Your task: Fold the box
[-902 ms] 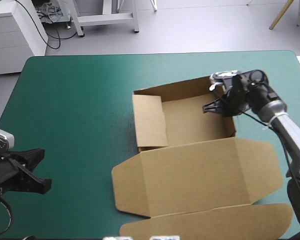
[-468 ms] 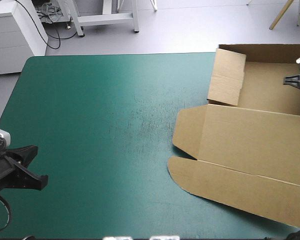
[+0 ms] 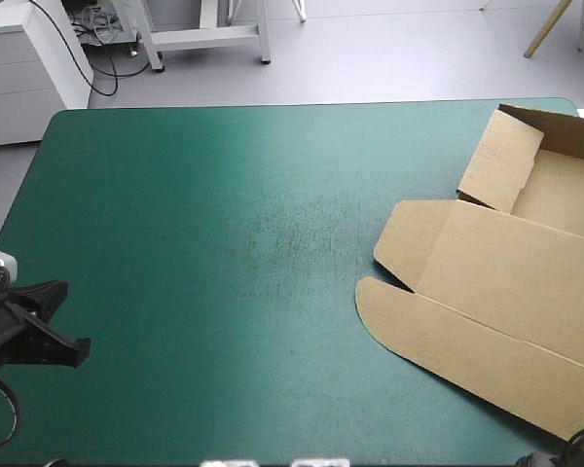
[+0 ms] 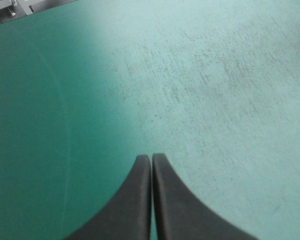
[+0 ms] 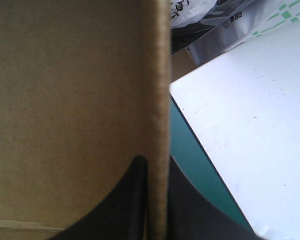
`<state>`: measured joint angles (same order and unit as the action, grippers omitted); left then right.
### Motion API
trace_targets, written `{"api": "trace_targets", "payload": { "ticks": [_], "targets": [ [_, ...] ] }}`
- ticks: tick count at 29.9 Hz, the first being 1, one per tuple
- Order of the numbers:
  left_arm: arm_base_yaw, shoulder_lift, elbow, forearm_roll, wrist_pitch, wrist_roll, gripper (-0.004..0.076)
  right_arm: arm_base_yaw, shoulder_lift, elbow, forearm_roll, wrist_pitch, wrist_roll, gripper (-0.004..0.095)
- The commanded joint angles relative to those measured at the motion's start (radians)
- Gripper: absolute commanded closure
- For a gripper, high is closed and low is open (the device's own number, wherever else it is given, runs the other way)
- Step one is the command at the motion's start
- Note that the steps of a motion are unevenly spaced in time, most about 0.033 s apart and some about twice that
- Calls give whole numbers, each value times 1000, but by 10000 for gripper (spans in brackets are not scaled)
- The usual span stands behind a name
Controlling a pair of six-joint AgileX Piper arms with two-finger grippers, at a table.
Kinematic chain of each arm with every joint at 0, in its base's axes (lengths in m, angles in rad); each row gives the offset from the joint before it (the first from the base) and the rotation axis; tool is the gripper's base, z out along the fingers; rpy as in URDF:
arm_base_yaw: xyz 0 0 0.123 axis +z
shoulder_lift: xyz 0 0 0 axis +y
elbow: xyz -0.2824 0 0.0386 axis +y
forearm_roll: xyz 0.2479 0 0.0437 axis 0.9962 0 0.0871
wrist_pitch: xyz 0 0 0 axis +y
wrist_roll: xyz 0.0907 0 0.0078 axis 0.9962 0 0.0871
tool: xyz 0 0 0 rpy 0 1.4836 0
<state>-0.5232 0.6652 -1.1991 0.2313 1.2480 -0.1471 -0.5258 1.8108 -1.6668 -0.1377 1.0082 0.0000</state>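
The brown box [image 3: 496, 282], a cut sheet of board with a shallow walled tray at its far end and a broad lid lying flat toward the near side, sits hard against the right edge of the teal-green surface [image 3: 224, 224], close to the far right corner and partly out of the high view.

The right tool [image 5: 157, 162] is pinched almost closed on a standing wall of that board, the thin edge running up between its black fingers. The left tool [image 4: 151, 162] hangs over bare cover near the left edge with its fingers pressed together and nothing in them.

The main risk is the box going over the side. With so much of it at the edge, any further pull to the right would probably tip the tray off the surface. A grip on a single wall may also bend or crease the board, or let the box swing. The left tool is well apart from the box and cannot steady it.

Otherwise the cover is bare, with faint scuffing at its middle. Beyond the far edge are a grey floor [image 3: 370, 58] and a white drawer cabinet [image 3: 24, 68]. A white tabletop [image 5: 250, 125] lies just beyond the right edge.
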Motion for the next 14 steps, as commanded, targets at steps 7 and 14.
{"api": "trace_targets", "payload": {
  "ticks": [7,14],
  "targets": [
    [0,8,-19,10,13,-2,734,-7,-48,-50,45,-5,0,89],
    [0,8,-19,-12,36,-2,734,-7,-117,-50,94,90,-54,60]
  ]
}}
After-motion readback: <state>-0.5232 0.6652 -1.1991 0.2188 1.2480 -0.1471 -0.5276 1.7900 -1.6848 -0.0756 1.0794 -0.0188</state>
